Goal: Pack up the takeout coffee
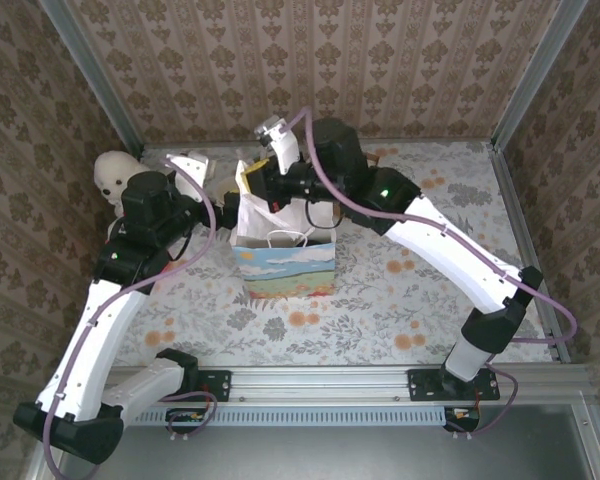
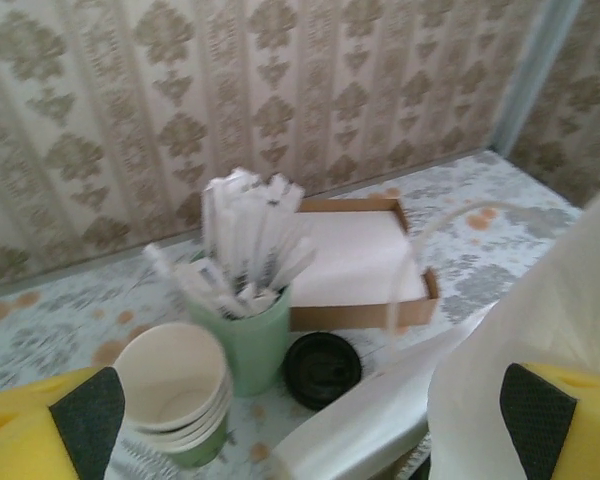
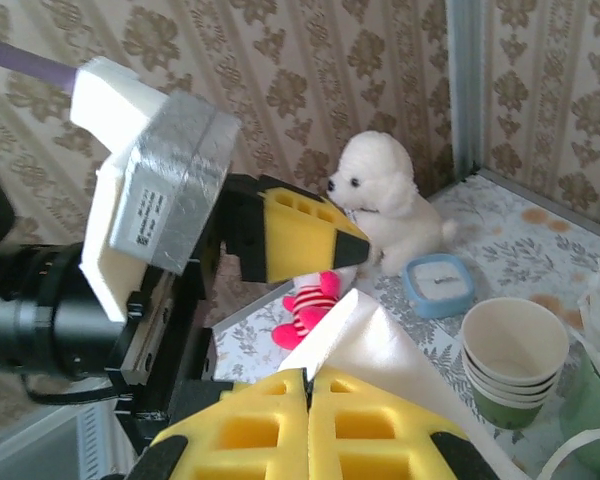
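Paper bag [image 1: 285, 270], round black lid [image 2: 322, 368], fluffy plush dog [image 3: 385, 205]

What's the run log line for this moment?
left fingers: open, beside paper bag | right fingers: shut, above bag | black lid: on table, beside straw cup

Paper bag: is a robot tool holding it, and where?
No. The right tool pinches a white napkin above the paper bag. The left tool is open, holding nothing.
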Robot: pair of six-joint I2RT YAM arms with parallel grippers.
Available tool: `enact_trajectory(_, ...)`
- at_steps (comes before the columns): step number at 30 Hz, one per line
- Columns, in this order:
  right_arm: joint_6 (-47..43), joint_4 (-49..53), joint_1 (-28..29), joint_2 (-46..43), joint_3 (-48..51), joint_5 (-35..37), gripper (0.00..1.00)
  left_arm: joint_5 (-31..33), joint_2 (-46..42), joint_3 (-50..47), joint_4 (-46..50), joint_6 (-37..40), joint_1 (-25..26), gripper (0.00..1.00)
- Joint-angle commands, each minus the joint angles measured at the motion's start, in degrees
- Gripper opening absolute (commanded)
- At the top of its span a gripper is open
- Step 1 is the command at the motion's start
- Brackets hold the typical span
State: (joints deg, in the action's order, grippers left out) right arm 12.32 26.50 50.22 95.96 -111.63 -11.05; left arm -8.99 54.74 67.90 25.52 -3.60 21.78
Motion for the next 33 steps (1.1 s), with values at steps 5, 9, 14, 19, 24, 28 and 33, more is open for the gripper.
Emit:
enact_trajectory(5, 11.9, -11.7, 4.9, -2.8, 8.8, 16.8, 0.00, 10.9, -3.8, -2.5, 4.1, -6.1, -1.7, 1.00)
enact_trajectory(9, 16.2, -14.8, 6.7, -3.9, 12.0, 20.7, 0.00, 7.5, -4.2, -3.4, 4.5, -6.6, -1.7, 1.00)
enact_trajectory(14, 17.9, -11.5, 6.8, -4.8, 15.4, 23.5, 0.00, 10.4, -3.8, -2.9, 5.5, -7.1, -2.2, 1.00)
enact_trajectory(19, 13.0, -2.5, 4.3, -3.0, 13.0, 12.2, 0.02, 3.2, -3.6, -4.1, 5.4, -8.2, -2.3, 1.00)
enact_trajectory(24, 8.6, 14.5, 0.4, 3.0, 2.8, 1.6, 0.00, 7.5, -5.5, -6.9, 7.0, -9.7, -2.4, 1.00)
enact_trajectory(28, -2.8, 25.4, 0.1, 7.3, -3.8, 0.7, 0.00, 9.5, -6.6, -8.7, 7.5, -10.7, -2.5, 1.00)
enact_trajectory(33, -12.1, 33.5, -0.2, 14.4, -12.0, 1.5, 0.00, 13.7, -6.9, -10.6, 7.2, -13.9, -2.6, 1.00)
